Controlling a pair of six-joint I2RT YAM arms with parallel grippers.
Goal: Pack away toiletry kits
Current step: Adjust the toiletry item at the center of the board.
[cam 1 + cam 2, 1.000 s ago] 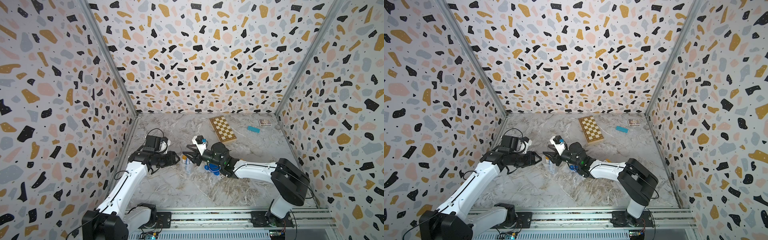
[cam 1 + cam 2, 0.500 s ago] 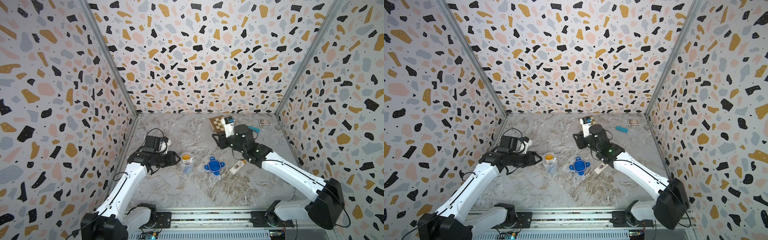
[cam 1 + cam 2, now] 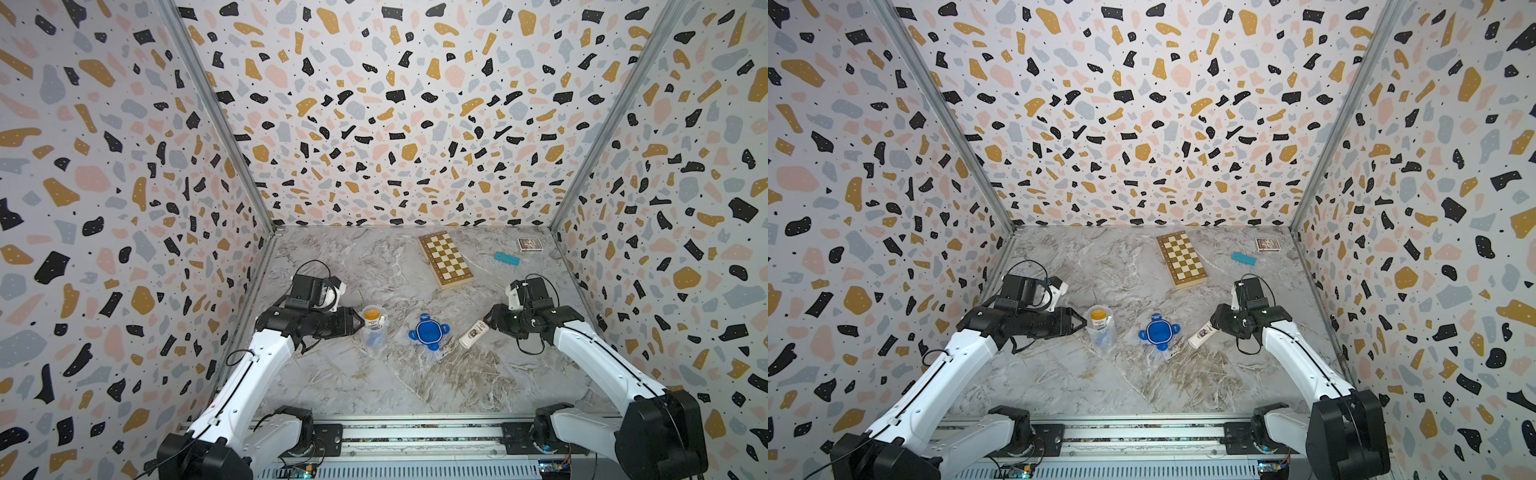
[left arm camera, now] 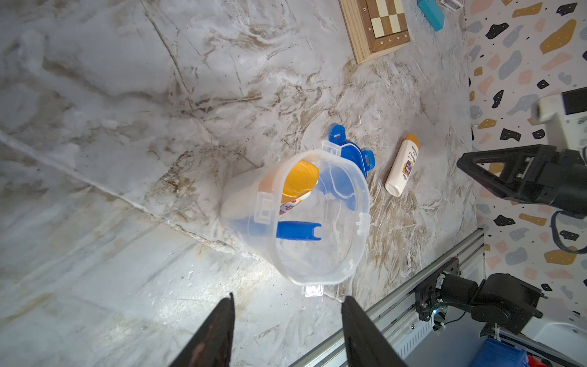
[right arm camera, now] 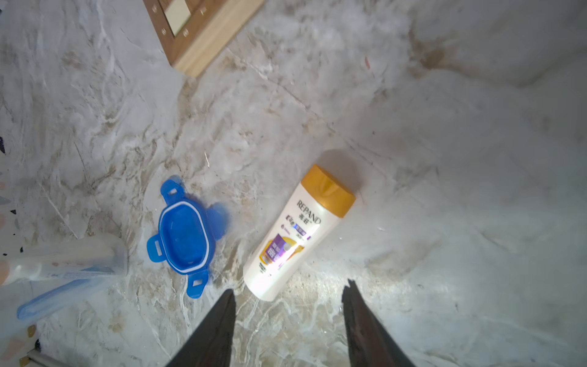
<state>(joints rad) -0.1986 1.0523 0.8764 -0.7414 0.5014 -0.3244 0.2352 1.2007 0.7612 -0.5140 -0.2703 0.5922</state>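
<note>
A marble-look table (image 3: pixel 374 386) is seen in both top views, with a chessboard (image 3: pixel 445 259) parked near the back wall, well away from everything else. The left gripper (image 4: pixel 287 298) is held low and level, jaws clearly spread with nothing caught between them. Its tips are stopped just short of the clear tub (image 4: pixel 367 190), so nothing is touched or held on that side. The right gripper (image 5: pixel 289 286) is spread about as wide and is empty too; the loose bottle (image 5: pixel 295 235) is lying just past its tips, base end nearest, and whether it's brushed by a tip can't be told. The tub is stood upright near the middle, with the lid off. A second bottle (image 4: pixel 300 178) and the toothbrush (image 4: pixel 298 231) are already sat inside it. The blue lid (image 3: pixel 428 332) is laid flat between the tub and the loose bottle. A teal block (image 3: pixel 507 258) is left near the back right.
</note>
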